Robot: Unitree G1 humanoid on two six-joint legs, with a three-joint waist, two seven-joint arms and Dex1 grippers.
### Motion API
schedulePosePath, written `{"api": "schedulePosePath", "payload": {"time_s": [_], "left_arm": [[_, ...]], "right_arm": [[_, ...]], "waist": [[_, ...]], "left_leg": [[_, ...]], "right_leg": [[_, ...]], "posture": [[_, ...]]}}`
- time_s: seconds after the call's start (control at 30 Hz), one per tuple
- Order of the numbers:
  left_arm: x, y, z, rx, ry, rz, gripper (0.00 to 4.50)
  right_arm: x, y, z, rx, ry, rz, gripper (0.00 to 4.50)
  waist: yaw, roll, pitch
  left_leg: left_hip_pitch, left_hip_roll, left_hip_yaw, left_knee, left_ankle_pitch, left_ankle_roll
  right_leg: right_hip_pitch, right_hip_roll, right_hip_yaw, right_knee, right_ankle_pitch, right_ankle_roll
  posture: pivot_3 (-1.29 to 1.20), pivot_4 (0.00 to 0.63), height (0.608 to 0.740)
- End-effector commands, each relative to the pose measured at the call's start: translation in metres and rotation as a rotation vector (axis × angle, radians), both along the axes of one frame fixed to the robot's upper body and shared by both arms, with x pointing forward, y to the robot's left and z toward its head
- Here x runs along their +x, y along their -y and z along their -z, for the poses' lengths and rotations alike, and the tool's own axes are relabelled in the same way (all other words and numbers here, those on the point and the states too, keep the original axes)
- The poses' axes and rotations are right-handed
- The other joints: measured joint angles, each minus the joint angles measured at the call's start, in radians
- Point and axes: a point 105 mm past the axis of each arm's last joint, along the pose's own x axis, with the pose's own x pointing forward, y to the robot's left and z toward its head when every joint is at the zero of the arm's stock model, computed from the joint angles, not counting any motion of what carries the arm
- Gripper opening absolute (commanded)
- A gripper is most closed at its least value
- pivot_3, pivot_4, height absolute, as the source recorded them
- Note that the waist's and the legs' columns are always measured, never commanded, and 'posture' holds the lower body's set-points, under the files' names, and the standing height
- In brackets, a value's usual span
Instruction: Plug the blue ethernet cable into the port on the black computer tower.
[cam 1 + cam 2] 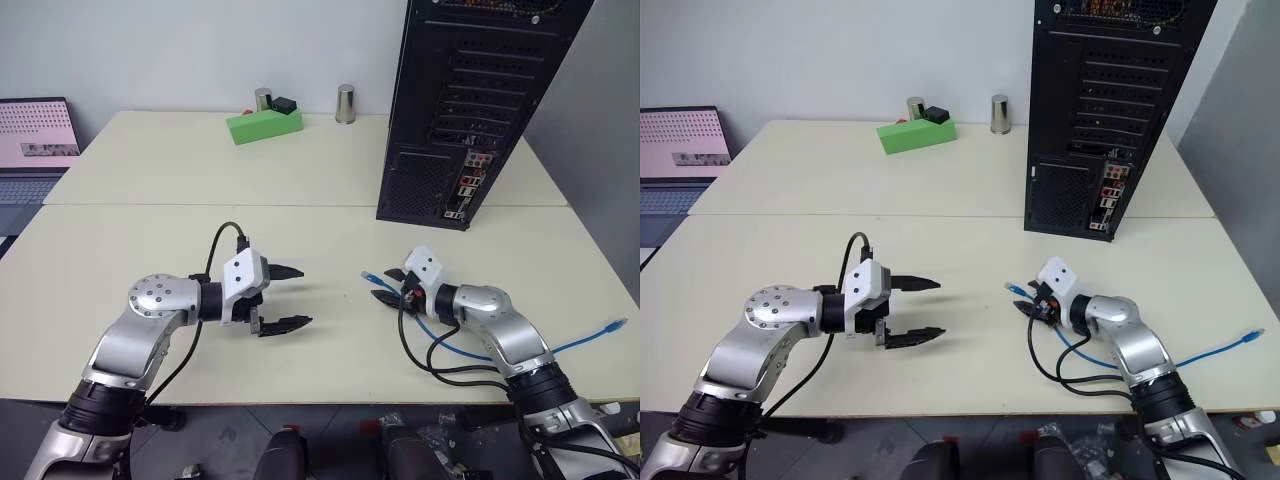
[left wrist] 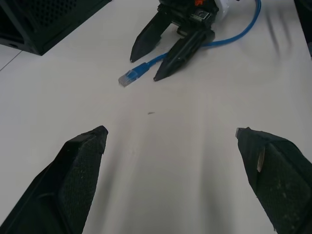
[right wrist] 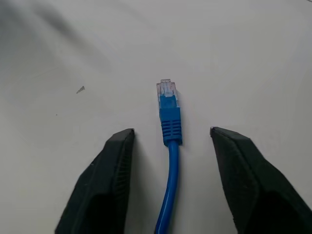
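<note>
The thin light-blue ethernet cable (image 3: 170, 129) lies on the pale tabletop (image 1: 320, 230), at five o'clock from the tall black metal computer tower (image 1: 470, 100). The right end effector (image 3: 170, 139) straddles its plug, part open, gripping nothing. The left end effector (image 1: 285, 297) gapes wide, empty. Closing off-centre could flick the plug aside. The right wrist view reveals that gap; the head views show the port (image 1: 455, 211).
</note>
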Motion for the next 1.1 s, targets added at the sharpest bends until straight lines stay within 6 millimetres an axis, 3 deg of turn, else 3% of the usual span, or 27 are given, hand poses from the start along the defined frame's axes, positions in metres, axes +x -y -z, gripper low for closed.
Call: {"api": "schedulePosePath", "payload": {"time_s": [0.03,0.27,0.57,0.9,1.1], "left_arm": [[0.004,0.004,-0.007,-0.002,0.040,0.029,4.50],[0.014,0.010,-0.001,0.013,0.040,0.058,4.50],[0.026,0.031,-0.001,0.028,0.055,0.156,4.50],[0.025,0.040,0.001,0.042,0.048,0.245,4.50],[0.025,0.040,0.002,0.038,0.027,0.256,3.37]], "right_arm": [[-0.003,0.002,0.005,-0.040,-0.019,-0.025,1.68],[-0.015,-0.013,-0.019,-0.026,0.056,-0.138,0.08],[-0.040,-0.038,-0.045,-0.035,0.107,-0.307,0.07],[-0.057,-0.051,-0.051,-0.048,0.120,-0.391,0.06],[-0.059,-0.052,-0.053,-0.044,0.120,-0.398,0.05]], "waist": [[0.000,0.000,0.000],[0.000,0.000,0.000],[0.003,0.000,0.000],[0.003,0.000,0.000],[0.003,0.000,0.000]], "left_leg": [[0.000,0.000,0.000,0.000,0.000,0.000],[0.000,0.000,0.000,0.000,0.000,0.000],[-0.001,0.000,0.000,0.000,0.000,0.000],[-0.001,0.000,-0.001,0.000,0.000,0.000],[-0.001,0.000,-0.001,0.000,0.000,0.000]], "right_leg": [[0.000,0.000,0.000,0.000,0.000,0.000],[0.000,0.000,0.000,0.000,0.000,0.000],[-0.001,0.000,0.000,0.000,0.000,0.000],[-0.001,0.000,-0.001,0.000,0.000,0.000],[-0.001,0.000,-0.001,0.000,0.000,0.000]], "posture": [[0.00,0.150,0.740],[0.00,0.150,0.740],[0.00,0.150,0.740],[0.00,0.150,0.740],[0.00,0.150,0.740]]}}
